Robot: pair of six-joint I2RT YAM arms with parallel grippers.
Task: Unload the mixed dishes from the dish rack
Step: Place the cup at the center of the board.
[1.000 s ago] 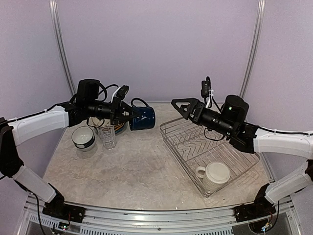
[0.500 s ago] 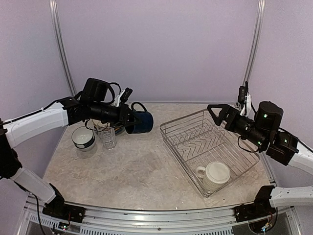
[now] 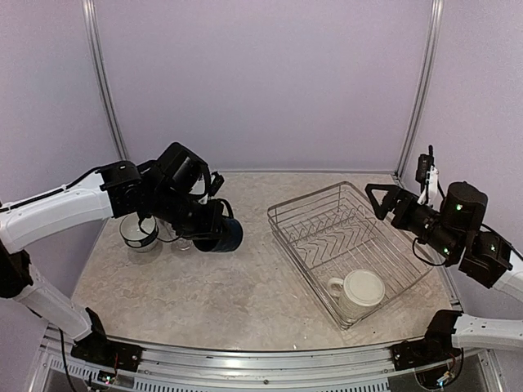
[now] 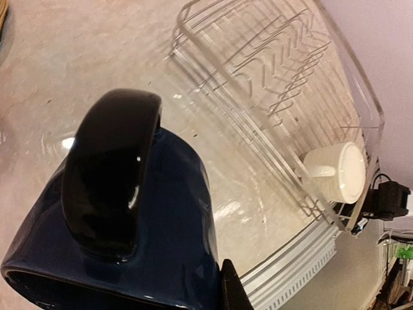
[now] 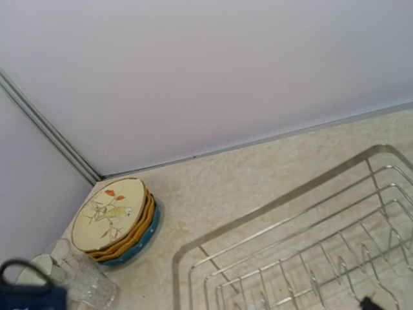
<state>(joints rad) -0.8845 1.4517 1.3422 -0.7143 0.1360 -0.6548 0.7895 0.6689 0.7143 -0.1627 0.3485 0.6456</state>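
Observation:
My left gripper [image 3: 209, 227] is shut on the rim of the navy mug [image 3: 225, 237], which hangs low over the table left of centre. In the left wrist view the navy mug [image 4: 148, 232] fills the near field, handle toward the camera, with one fingertip [image 4: 232, 292] against its wall. The dish rack [image 3: 353, 237] stands at the right with the large cream mug [image 3: 358, 291] lying in its near corner. My right gripper [image 3: 378, 200] is open and empty, raised over the rack's far right edge. The plates [image 5: 116, 218] are stacked at the back left.
A pale bowl [image 3: 137, 231] sits on the table left of my left gripper. A clear glass [image 5: 87, 279] stands near the plate stack, mostly hidden by the arm in the top view. Walls close the back and both sides.
My left arm has brought the navy mug forward and down from beside the glass. My right arm has drawn back to the right, away from the middle of the rack.

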